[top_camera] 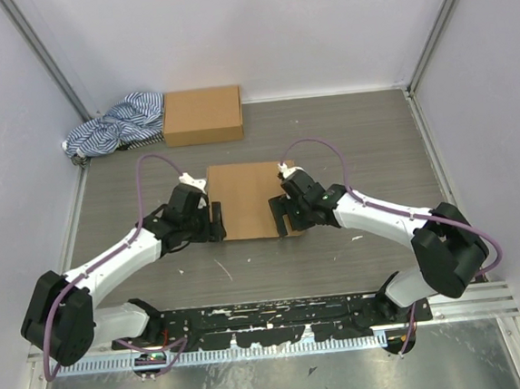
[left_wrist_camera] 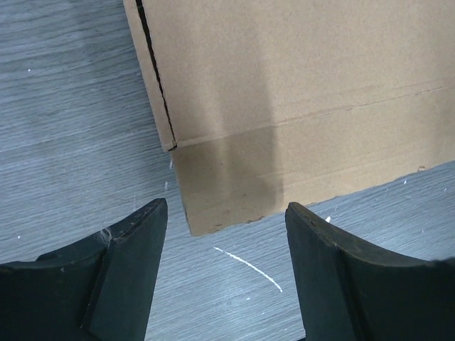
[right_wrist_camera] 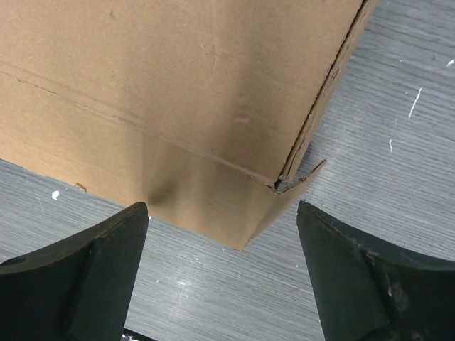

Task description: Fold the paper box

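The paper box (top_camera: 247, 198) lies flat in the middle of the table, plain brown, its top face closed. My left gripper (top_camera: 215, 220) is open at the box's near left corner, and my right gripper (top_camera: 285, 212) is open at its near right corner. In the left wrist view the box (left_wrist_camera: 298, 99) shows a dark slit along its left edge and a crease across it. Its corner points into the gap of the left gripper (left_wrist_camera: 225, 213). In the right wrist view the box (right_wrist_camera: 170, 85) has a small cardboard tab (right_wrist_camera: 307, 174) sticking out at the corner, just ahead of the right gripper (right_wrist_camera: 222, 207).
A second, compact brown box (top_camera: 203, 115) stands at the back of the grey wood-grain table (top_camera: 365, 140). A blue-and-white striped cloth (top_camera: 115, 125) is bunched beside it at the back left. White walls close the table in on three sides.
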You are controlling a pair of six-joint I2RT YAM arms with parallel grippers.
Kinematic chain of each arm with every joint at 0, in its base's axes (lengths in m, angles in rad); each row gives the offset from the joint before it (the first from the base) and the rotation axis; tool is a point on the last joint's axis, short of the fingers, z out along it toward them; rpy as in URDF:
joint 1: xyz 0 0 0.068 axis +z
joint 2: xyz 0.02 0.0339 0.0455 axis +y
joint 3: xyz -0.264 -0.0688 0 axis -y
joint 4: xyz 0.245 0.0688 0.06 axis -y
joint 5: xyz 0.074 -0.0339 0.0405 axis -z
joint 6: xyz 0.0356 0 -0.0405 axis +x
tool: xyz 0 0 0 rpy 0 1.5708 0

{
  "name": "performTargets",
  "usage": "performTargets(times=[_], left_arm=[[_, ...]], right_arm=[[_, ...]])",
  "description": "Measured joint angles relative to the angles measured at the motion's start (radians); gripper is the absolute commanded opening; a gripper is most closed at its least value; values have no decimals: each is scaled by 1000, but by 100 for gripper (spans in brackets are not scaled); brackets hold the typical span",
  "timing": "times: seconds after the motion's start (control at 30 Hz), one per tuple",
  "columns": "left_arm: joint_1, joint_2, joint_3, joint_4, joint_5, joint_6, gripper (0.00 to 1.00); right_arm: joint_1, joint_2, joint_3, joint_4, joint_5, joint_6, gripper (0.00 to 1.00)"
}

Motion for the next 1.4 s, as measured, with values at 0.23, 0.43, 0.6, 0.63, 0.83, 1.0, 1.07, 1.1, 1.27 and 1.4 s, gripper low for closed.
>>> performTargets(times=[0.23, 0.43, 0.6, 0.63, 0.83, 1.0, 1.07, 1.1, 1.27, 1.4], left_arm=[[0, 2, -27, 34, 1, -3, 74], [0, 6, -46, 71, 6, -7, 74], [0, 6, -56, 95, 22, -11, 74], [0, 6, -56, 100, 25, -11, 74], [0, 6, -56, 108, 41, -13, 74], [0, 6, -56, 108, 49, -19, 73], [0, 6, -56, 107, 51, -19, 73], [0, 6, -56, 106, 53, -19, 73], [0, -3, -56, 97, 58, -19, 73], [0, -11, -53, 72, 63, -18, 73]], right_arm=[[0, 0, -55, 63, -4, 47, 90], [0, -1, -68, 100, -17, 63, 89], [0, -11, -72, 109, -34, 69, 87], [0, -13, -73, 109, -38, 71, 87], [0, -32, -73, 110, -61, 72, 85], [0, -80, -73, 90, -77, 72, 85], [0, -95, -73, 80, -79, 71, 84], [0, -100, -73, 76, -80, 71, 84], [0, -105, -73, 60, -82, 69, 84], [0, -105, -73, 56, -88, 69, 83]])
